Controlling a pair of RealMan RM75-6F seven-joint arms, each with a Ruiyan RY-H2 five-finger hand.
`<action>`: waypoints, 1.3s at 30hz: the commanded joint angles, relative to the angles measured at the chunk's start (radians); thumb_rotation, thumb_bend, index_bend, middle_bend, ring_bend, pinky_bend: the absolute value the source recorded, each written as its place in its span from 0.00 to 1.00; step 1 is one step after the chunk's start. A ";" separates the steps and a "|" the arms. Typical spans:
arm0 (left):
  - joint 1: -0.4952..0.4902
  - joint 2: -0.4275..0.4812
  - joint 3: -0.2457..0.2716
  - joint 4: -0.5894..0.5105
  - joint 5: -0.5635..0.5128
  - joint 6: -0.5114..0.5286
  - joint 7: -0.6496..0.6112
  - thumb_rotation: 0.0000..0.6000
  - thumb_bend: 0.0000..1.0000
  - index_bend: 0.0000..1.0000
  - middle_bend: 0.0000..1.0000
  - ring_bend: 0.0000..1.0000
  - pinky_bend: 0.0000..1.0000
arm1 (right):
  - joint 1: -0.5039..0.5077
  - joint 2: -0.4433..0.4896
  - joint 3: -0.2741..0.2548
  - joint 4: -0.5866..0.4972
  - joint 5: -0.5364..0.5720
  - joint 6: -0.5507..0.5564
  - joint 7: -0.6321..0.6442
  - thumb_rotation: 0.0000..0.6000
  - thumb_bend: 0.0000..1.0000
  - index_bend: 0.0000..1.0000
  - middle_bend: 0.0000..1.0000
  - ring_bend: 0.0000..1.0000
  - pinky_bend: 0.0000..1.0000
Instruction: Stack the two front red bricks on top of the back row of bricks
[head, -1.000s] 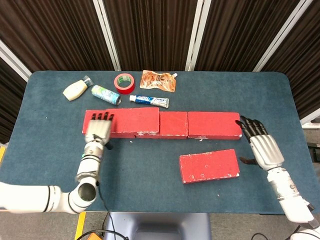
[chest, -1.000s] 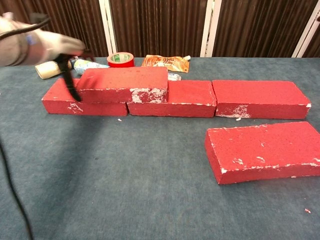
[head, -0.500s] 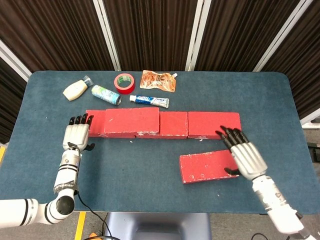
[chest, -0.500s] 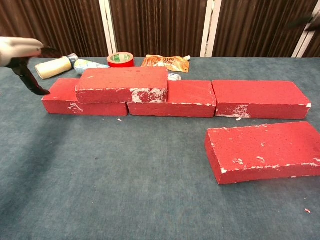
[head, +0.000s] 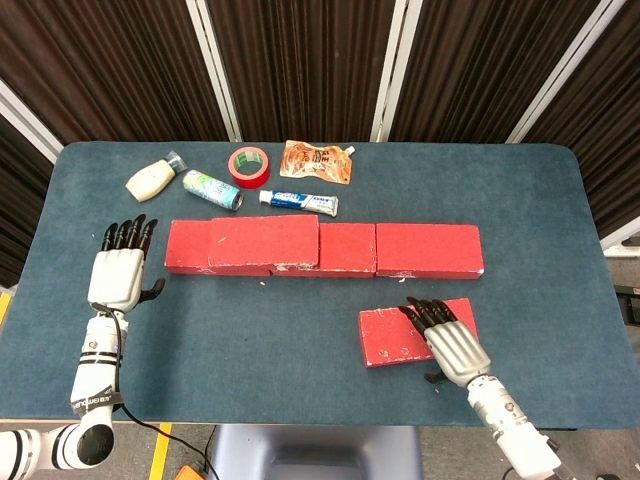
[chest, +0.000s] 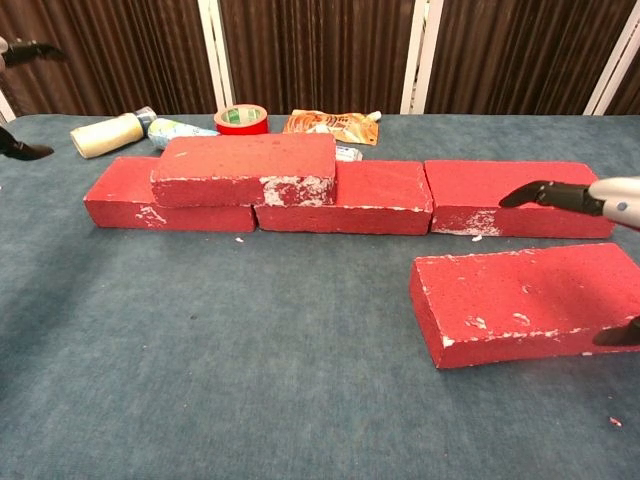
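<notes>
Three red bricks form the back row: left (head: 185, 247), middle (head: 347, 248), right (head: 428, 250). A fourth red brick (head: 263, 241) (chest: 245, 168) lies stacked on top, over the left and middle ones. One red brick (head: 400, 335) (chest: 520, 300) lies flat in front, to the right. My right hand (head: 450, 345) (chest: 590, 197) hovers over this brick's right part, fingers spread above it and thumb low at its near side, holding nothing. My left hand (head: 120, 275) is open, left of the row and apart from the bricks; the chest view shows only its fingertips (chest: 20, 150).
Behind the row lie a red tape roll (head: 248, 165), an orange pouch (head: 317, 161), a toothpaste tube (head: 298, 202), a cream bottle (head: 152, 180) and a green-blue bottle (head: 211, 189). The blue table (head: 300, 330) stretches between the front brick and my left hand.
My left hand has drawn back leftward from the stacked brick's left end. My right hand has swung from the right end of the back row to above the front brick.
</notes>
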 joint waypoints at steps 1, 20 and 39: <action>0.011 0.014 -0.010 -0.009 -0.037 -0.050 -0.003 1.00 0.27 0.00 0.00 0.00 0.00 | 0.020 0.020 0.003 -0.014 0.044 -0.023 -0.008 1.00 0.00 0.00 0.01 0.00 0.00; 0.028 -0.040 -0.059 0.108 -0.088 -0.166 -0.012 1.00 0.27 0.00 0.00 0.00 0.00 | 0.089 0.026 0.011 0.105 0.145 -0.106 0.063 1.00 0.00 0.00 0.00 0.00 0.00; 0.049 -0.052 -0.089 0.121 -0.096 -0.179 0.002 1.00 0.27 0.00 0.00 0.00 0.00 | 0.182 -0.019 0.025 0.260 0.130 -0.271 0.202 1.00 0.00 0.00 0.00 0.00 0.00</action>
